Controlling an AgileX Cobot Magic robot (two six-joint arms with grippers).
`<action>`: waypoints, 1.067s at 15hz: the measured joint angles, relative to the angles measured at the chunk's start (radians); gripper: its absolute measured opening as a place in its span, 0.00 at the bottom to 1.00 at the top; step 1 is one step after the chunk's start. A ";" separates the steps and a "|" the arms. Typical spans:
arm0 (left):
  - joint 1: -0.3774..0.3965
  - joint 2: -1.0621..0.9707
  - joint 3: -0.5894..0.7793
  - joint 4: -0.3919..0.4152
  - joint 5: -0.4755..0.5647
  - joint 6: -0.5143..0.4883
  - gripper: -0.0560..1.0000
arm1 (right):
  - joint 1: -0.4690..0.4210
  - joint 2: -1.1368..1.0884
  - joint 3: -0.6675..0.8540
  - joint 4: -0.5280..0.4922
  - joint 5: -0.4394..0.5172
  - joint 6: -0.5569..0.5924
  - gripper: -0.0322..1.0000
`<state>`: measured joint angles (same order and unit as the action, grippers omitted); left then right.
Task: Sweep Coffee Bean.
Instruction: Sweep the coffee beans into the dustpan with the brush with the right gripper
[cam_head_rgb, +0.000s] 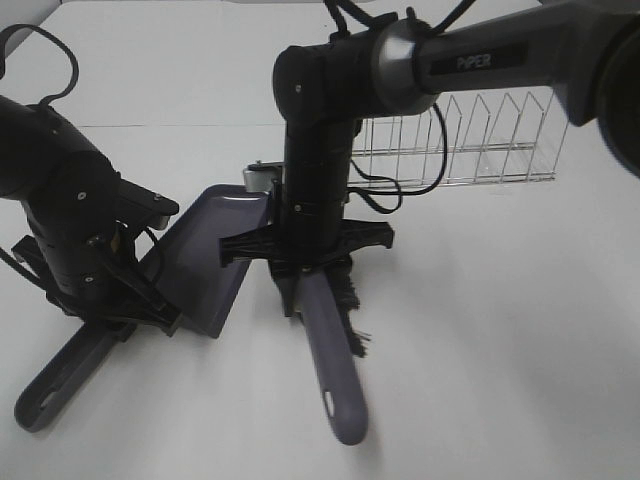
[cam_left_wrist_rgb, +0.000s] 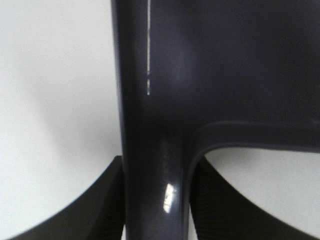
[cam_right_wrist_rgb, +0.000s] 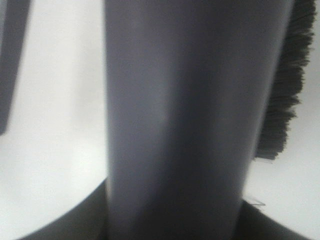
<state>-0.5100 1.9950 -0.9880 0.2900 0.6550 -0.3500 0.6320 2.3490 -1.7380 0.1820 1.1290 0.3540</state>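
left gripper (cam_head_rgb: 125, 305) clamped on dustpan (cam_head_rgb: 212, 250), right gripper (cam_head_rgb: 305, 272) on brush (cam_head_rgb: 335, 385) — beans hidden, blind sweep cd scatter em.

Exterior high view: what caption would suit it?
Sweeping setup: left hand grips a grey-purple dustpan, right hand a matching brush, wire rack behind.

- Dustpan (cam_head_rgb: 215, 250): plain grey-purple with a glossy finish; appears darker, close to navy, in the left wrist view.
- Brush (cam_head_rgb: 332, 378): handle in plain grey-purple, the same shade as the dustpan.
- Bristles (cam_head_rgb: 355, 322): black, with fine parallel streaks.
- Wire rack (cam_head_rgb: 470, 150): silvery metal, a repeating row of thin loops.
- Table (cam_head_rgb: 500, 350): plain white.
- Left arm (cam_head_rgb: 60, 190): black throughout.
- Right arm (cam_head_rgb: 315, 150): black joints; the outer link is black too, with pale "PIPER" lettering.
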 joint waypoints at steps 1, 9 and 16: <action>0.000 0.000 0.000 -0.001 0.000 0.001 0.36 | 0.016 0.032 -0.055 0.048 0.000 -0.001 0.30; 0.007 0.000 -0.001 -0.028 0.004 -0.005 0.36 | 0.051 0.121 -0.329 0.110 0.073 -0.020 0.30; 0.007 0.000 -0.001 -0.064 -0.004 0.038 0.36 | 0.055 0.103 -0.480 -0.071 0.093 -0.023 0.30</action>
<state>-0.5030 1.9950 -0.9890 0.2260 0.6510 -0.3120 0.6870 2.4520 -2.2180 0.1110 1.2220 0.3310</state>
